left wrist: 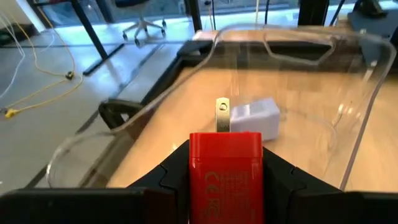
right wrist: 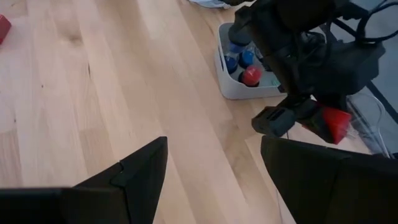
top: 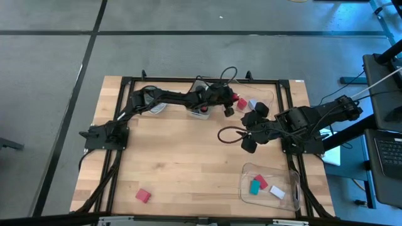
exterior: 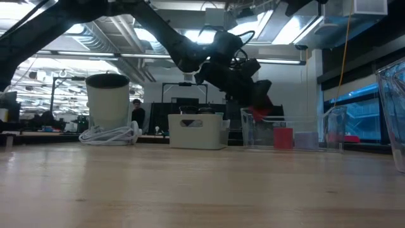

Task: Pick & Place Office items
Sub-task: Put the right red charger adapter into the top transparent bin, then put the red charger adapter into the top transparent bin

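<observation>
overhead, table-level, two wrist cams (shared table (top: 188,150))

- We see a light wooden table top (top: 182,163) with a black metal frame (top: 129,80) along its edges.
- A small red block (top: 143,196) lies alone near the table's front left corner.
- A clear plastic tray (top: 246,171) sits at the front right; a teal block (top: 254,187), a red block (top: 260,181) and a white block (top: 277,192) lie in it.
- A second clear plastic tray (left wrist: 367,81) stands at the far right; a white plug-like block (left wrist: 255,116) lies inside it.
- A small white bin (right wrist: 231,87) holding blue and red round pieces stands at the far middle.
- A dark loop of cable (top: 227,134) hangs from the right arm near the centre.
</observation>
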